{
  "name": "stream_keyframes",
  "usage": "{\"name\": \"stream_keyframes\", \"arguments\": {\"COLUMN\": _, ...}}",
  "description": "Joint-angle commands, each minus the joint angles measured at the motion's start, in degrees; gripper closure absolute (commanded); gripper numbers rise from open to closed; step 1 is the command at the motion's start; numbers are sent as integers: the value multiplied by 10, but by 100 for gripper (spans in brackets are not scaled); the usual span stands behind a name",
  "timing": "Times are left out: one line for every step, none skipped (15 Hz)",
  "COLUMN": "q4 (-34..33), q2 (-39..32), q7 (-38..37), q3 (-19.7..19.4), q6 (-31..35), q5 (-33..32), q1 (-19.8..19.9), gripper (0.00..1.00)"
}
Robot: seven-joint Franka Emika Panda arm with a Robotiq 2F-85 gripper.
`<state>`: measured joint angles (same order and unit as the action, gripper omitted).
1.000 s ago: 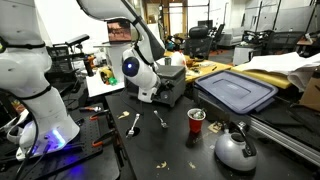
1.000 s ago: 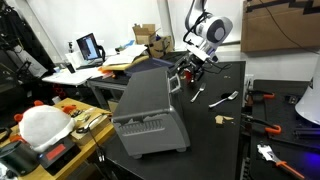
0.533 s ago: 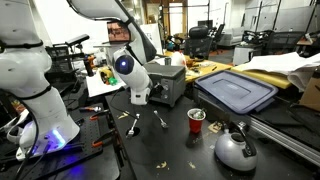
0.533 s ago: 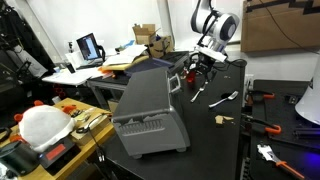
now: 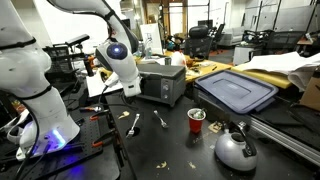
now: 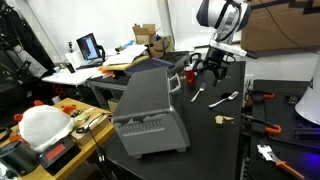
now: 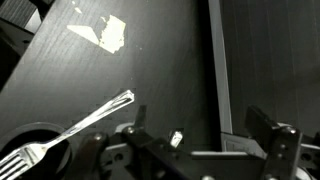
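Claw of black metal point(image 5: 131, 90) at the end of the white robot arm point(image 5: 118, 55), in an exterior view, up over the black table top point(image 5: 170, 152). Spread wide, holding nothing. Nearest to it, lower down and a bit to the side: 1 thin silver metal fork point(image 5: 133, 124), flat on the table, the steady way for a thin light thing to lie. Near the fork but apart from it, 1 smaller silver piece of cutlery point(image 5: 160, 120). Well apart, 1 small round red cup point(image 5: 196, 121), upright. Close behind the arm, a grey metal oven box point(image 5: 160, 83), so little room on that side. Plenty of bare table around the fork.

In an exterior view, claw point(image 6: 212, 67) high above the table point(image 6: 215, 145), wide here too, touching nothing. Below it the fork point(image 6: 224, 98) and the smaller piece point(image 6: 198, 95), both flat, with a gap between them. To one side, a big blue plastic lid, lying flat, well apart from the fork.

In the wrist view, 2 dark fingers point(image 7: 275, 140) at the bottom, far apart, with table and a small shiny silver end between them: room enough for a thin handle. Fork point(image 7: 75, 122) slanting across the lower corner, off to one side of the claw point(image 7: 187, 147), not between the fingers. Prongs over a dark round patch, too dim to name. Down the picture, a pale strip point(image 7: 214, 60), the grey oven's edge, so less room that way.
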<state>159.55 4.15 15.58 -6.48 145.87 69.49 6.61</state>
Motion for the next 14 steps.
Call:
{"name": "stream_keyframes", "arguments": {"q4": -4, "q2": 19, "q7": 27, "q3": 23, "q6": -8, "q5": -41, "q1": -23, "gripper": 0}}
{"name": "stream_keyframes", "arguments": {"q4": -6, "q2": 21, "q7": 35, "q3": 33, "q6": -8, "q5": -47, "q1": -32, "gripper": 0}}
{"name": "stream_keyframes", "arguments": {"q4": 10, "q2": 40, "q7": 41, "q3": 42, "q6": -8, "q5": -55, "q1": -41, "gripper": 0}}
{"name": "stream_keyframes", "arguments": {"q4": 14, "q2": 44, "q7": 52, "q3": 52, "q6": -8, "q5": -56, "q1": -52, "gripper": 0}}
{"name": "stream_keyframes", "arguments": {"q4": -7, "q2": 25, "q7": 64, "q3": 60, "q6": -10, "q5": -59, "q1": -61, "gripper": 0}}
{"name": "stream_keyframes", "arguments": {"q4": -7, "q2": 27, "q7": 76, "q3": 67, "q6": -12, "q5": -63, "q1": -70, "gripper": 0}}
{"name": "stream_keyframes", "arguments": {"q4": 3, "q2": 40, "q7": 90, "q3": 74, "q6": -12, "q5": -66, "q1": -78, "gripper": 0}}
{"name": "stream_keyframes", "arguments": {"q4": 10, "q2": 49, "q7": 105, "q3": 80, "q6": -13, "q5": -70, "q1": -86, "gripper": 0}}
{"name": "stream_keyframes", "arguments": {"q4": -1, "q2": 37, "q7": 123, "q3": 86, "q6": -12, "q5": -73, "q1": -93, "gripper": 0}}
{"name": "stream_keyframes", "arguments": {"q4": -7, "q2": 29, "q7": 136, "q3": 91, "q6": -8, "q5": -83, "q1": -100, "gripper": 0}}
{"name": "stream_keyframes", "arguments": {"q4": 4, "q2": 41, "q7": 153, "q3": 96, "q6": -8, "q5": -89, "q1": -106, "gripper": 0}}
{"name": "stream_keyframes", "arguments": {"q4": 7, "q2": 43, "q7": 171, "q3": 100, "q6": -4, "q5": -95, "q1": -112, "gripper": 0}}
{"name": "stream_keyframes", "arguments": {"q4": -2, "q2": 34, "q7": 192, "q3": 102, "q6": -1, "q5": -100, "q1": -118, "gripper": 0}}
{"name": "stream_keyframes", "arguments": {"q4": -2, "q2": 34, "q7": 214, "q3": 105, "q6": 3, "q5": -101, "q1": -123, "gripper": 0}}
